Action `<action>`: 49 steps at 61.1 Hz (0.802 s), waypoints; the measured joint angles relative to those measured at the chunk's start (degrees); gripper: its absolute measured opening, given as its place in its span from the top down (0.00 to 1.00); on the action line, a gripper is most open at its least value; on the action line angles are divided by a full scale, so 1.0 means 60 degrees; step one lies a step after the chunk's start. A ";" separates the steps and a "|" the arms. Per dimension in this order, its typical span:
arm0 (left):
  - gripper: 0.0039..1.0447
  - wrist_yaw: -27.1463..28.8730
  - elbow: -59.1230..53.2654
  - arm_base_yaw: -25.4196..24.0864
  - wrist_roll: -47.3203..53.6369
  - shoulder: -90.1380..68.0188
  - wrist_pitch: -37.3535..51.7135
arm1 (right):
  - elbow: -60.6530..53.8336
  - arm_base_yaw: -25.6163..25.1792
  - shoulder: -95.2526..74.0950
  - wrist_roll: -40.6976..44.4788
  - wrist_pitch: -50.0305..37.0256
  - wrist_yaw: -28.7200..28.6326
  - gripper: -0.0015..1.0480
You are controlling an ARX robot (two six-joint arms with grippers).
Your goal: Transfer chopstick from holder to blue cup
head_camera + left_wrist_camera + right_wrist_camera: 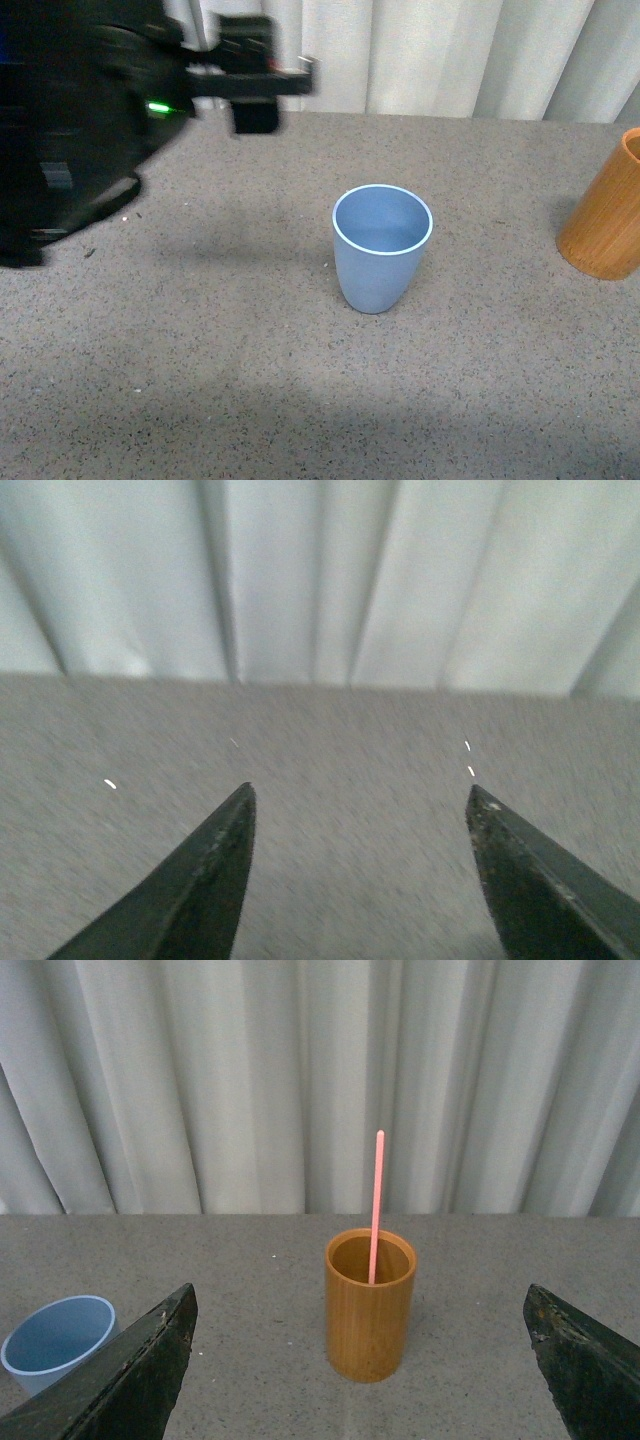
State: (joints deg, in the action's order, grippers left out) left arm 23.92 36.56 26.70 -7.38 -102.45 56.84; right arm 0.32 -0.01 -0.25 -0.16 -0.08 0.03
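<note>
Nearest the robot on the grey table, what have we got? Containers first pls. –dan

Closest is the blue cup, upright, about mid-table. Looking down into it you only see its own blue walls and bottom. Off to the right and a bit farther back is the holder, orange-brown, half cut off by the edge of the front view. Well apart from the cup, not touching. –jo

And the chopstick? –dan

Right wrist view has it: the chopstick stands inside the holder, close to upright, lower end down in it, and the pink top pokes way above the rim. –jo

Counts? –dan

One cup, one holder, one chopstick. Two containers, one stick. –jo

Claws? –dan

Right gripper has its fingers spread wide, gripping nothing, facing the holder from the near side and clear of it. Left gripper is spread too, with just bare table between the tips. The front view shows that arm as a blurry black shape up at the far left. Farthest back, a pale pleated curtain. –jo
</note>
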 joint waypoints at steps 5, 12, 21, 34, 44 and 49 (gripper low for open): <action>0.56 -0.0929 -0.1264 -0.1235 0.0656 0.1100 0.1603 | 0.0000 0.0000 0.0000 0.0000 0.0000 -0.0004 0.09; 0.84 -0.3198 -0.2754 -0.3442 0.1005 0.2419 0.1778 | 0.0000 0.0000 0.0000 0.0004 0.0000 -0.0040 0.09; 0.97 -0.3818 -0.3938 -0.4419 0.1067 0.3850 0.1315 | 0.0000 0.0000 0.0000 0.0000 0.0000 -0.0011 0.09; 0.97 -0.3960 -0.5898 -0.4433 0.1144 1.0276 -0.4120 | 0.0000 0.0000 0.0000 0.0000 0.0000 -0.0011 0.09; 0.97 -0.3989 -0.5898 -0.4433 0.1158 1.6568 -0.9304 | 0.0000 0.0000 0.0000 0.0000 0.0000 -0.0018 0.09; 0.97 -0.3989 -0.5898 -0.4433 0.1158 1.6997 -0.9435 | 0.0000 0.0000 0.0000 0.0000 0.0000 -0.0018 0.09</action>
State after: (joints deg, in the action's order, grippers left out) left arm -0.01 1.17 0.10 -0.43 -0.47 0.23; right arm 0.32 -0.01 -0.25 -0.16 -0.08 -0.08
